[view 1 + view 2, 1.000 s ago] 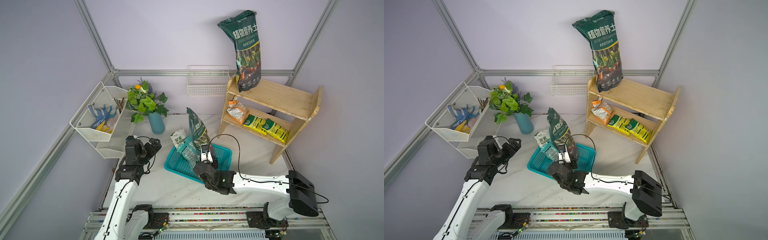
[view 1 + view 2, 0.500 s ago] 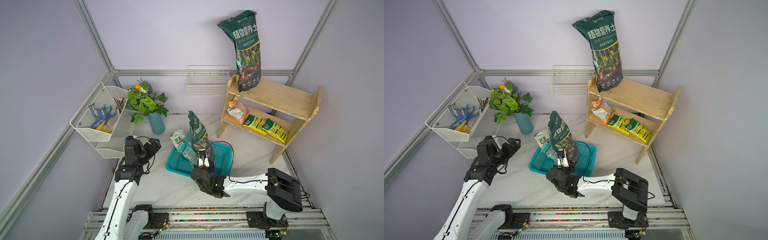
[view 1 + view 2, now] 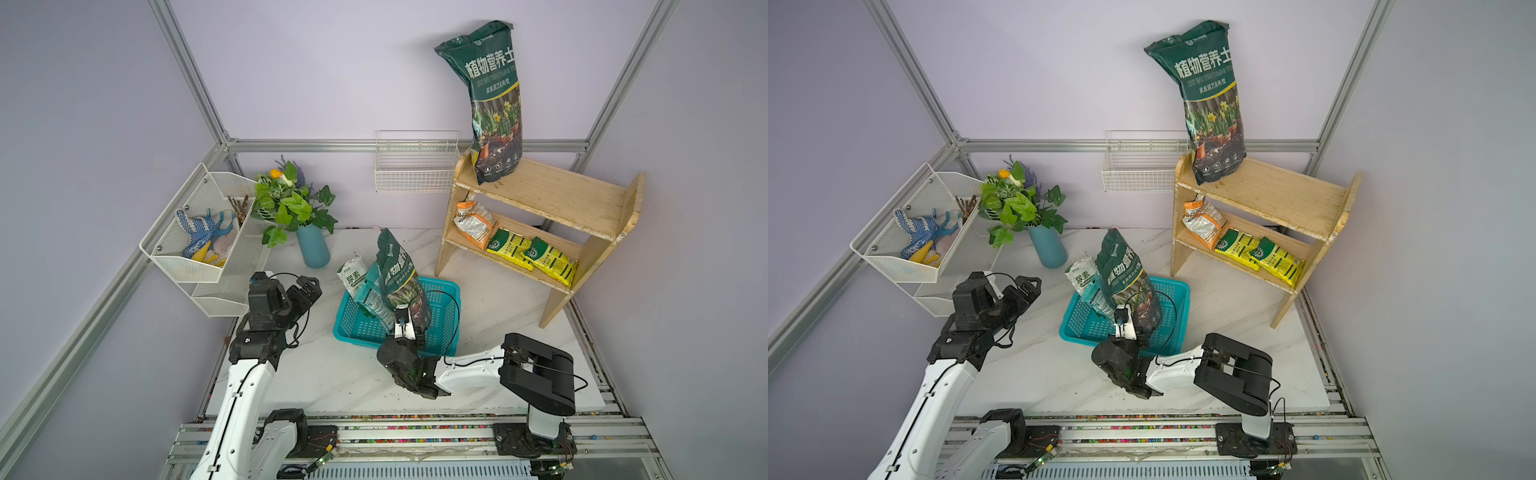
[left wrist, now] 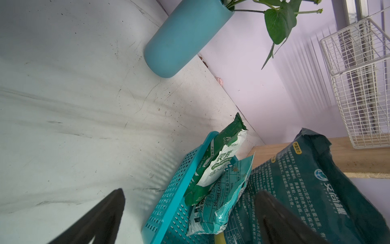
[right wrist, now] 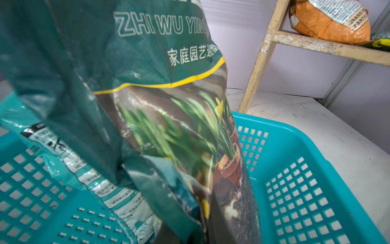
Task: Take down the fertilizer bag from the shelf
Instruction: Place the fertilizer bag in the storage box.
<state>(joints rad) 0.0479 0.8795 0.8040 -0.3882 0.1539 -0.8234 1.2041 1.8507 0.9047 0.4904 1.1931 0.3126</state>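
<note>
A dark green fertilizer bag [image 3: 398, 272] [image 3: 1124, 274] stands tilted in the teal basket [image 3: 442, 291] [image 3: 1177, 291]. My right gripper [image 3: 409, 329] [image 3: 1128, 328] is shut on the bag's lower edge. In the right wrist view the bag [image 5: 160, 118] fills much of the frame and hides most of the right gripper [image 5: 186, 236]. The pale wooden shelf [image 3: 552, 195] [image 3: 1275, 191] stands at the back right with a second, matching green bag [image 3: 494, 104] [image 3: 1210, 99] upright on its top tier. My left gripper [image 3: 308, 287] [image 3: 1026, 286] [image 4: 190, 213] hangs open left of the basket, holding nothing.
Two smaller pouches [image 3: 360, 282] lean in the basket's left end. An orange bag [image 3: 473, 222] and two yellow packets [image 3: 532, 255] lie on the shelf's lower tier. A blue vase with plants [image 3: 312, 245], a white wire basket [image 3: 415, 166] and a mesh wall rack [image 3: 199, 232] line the back and left.
The right arm has folded in, its elbow swinging left toward the basket, and the held bag has sunk slightly lower in the basket. The left arm has not moved.
</note>
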